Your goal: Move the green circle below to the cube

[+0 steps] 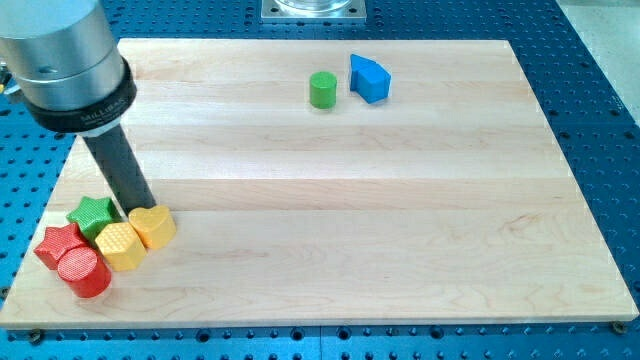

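Note:
The green circle [322,89], a short cylinder, stands near the view's top, a little right of centre. The blue cube [369,78] sits just to its right and slightly higher, close but apart. My tip [135,209] is far away at the lower left, at the end of the dark rod, touching the back of the yellow heart [153,226] and next to the green star [92,213].
A cluster lies at the lower left: the green star, the yellow heart, a yellow hexagon [119,246], a red star [57,243] and a red cylinder [84,271]. The wooden board [400,220] ends close behind them at the left edge.

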Robot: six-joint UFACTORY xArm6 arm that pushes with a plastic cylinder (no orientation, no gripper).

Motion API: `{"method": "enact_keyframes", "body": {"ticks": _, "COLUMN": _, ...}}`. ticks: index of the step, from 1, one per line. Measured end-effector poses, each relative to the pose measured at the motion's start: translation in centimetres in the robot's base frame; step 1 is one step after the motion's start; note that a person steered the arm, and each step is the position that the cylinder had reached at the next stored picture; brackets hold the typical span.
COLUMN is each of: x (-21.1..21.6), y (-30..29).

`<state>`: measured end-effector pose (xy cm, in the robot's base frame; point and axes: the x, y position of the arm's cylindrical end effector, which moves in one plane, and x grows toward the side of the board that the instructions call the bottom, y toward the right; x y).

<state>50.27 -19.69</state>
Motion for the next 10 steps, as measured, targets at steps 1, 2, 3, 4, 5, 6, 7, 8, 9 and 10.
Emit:
{"method": "enact_keyframes", "body": {"ticks": 1, "x": 0.0, "y": 0.0}}
{"method": "enact_keyframes", "body": {"ticks": 2, "x": -0.2, "y": 3.1}}
{"method": "enact_keyframes", "body": {"ticks": 3, "x": -2.4, "y": 11.3}}
{"method": "enact_keyframes", "body": {"ticks": 4, "x": -3.1, "y": 20.4}}
{"method": "enact_keyframes", "body": {"ticks": 5, "x": -3.0, "y": 29.7}}
{"method": "enact_keyframes", "body": {"ticks": 6, "x": -6.6, "y": 39.5}}
{"method": "enact_keyframes", "body": {"ticks": 7, "x": -14.4, "y": 45.1}}
{"method": "enact_keyframes", "body": {"ticks": 8, "x": -24.8, "y": 46.4}}
{"method": "enact_keyframes", "body": {"ticks": 9, "x": -31.0, "y": 44.3}}
{"method": "enact_keyframes", "body": {"ticks": 10, "x": -31.1, "y": 41.0}}
